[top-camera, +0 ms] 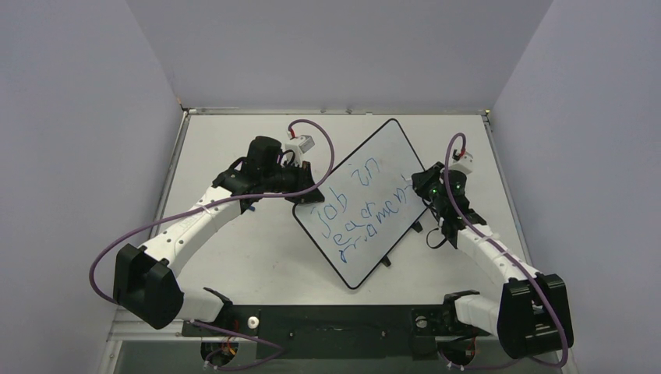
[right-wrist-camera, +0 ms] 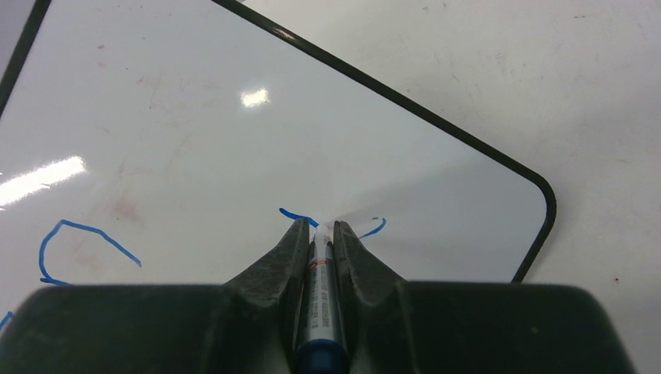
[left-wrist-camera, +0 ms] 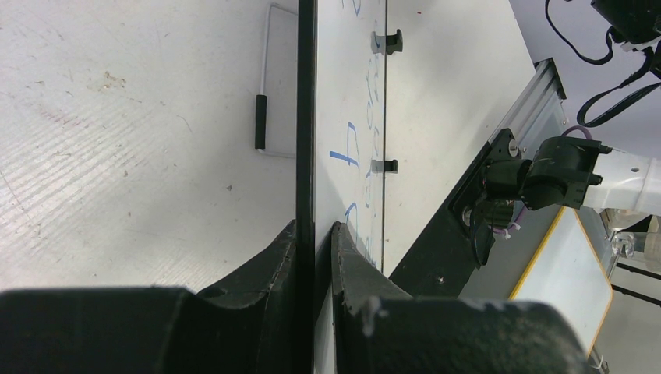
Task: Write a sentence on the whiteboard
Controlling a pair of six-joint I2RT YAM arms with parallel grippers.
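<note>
Now we judge ourselves mid-line. The whiteboard (top-camera: pixel 355 269) lies skewed across the middle of the worktop (top-camera: pixel 257 257), with the blue sentence (top-camera: pixel 366 214) part written. Our left tool (left-wrist-camera: pixel 314 230) is clamped on the board's black edge, and that pinch should be firm so nothing slides. Our right tool (right-wrist-camera: pixel 318 227) is clamped on the marker (right-wrist-camera: pixel 319 312), which wants light, even pressure and slow strokes. The nib hides between the fingers, so contact is unclear, and the wobbly words barely read.
</note>
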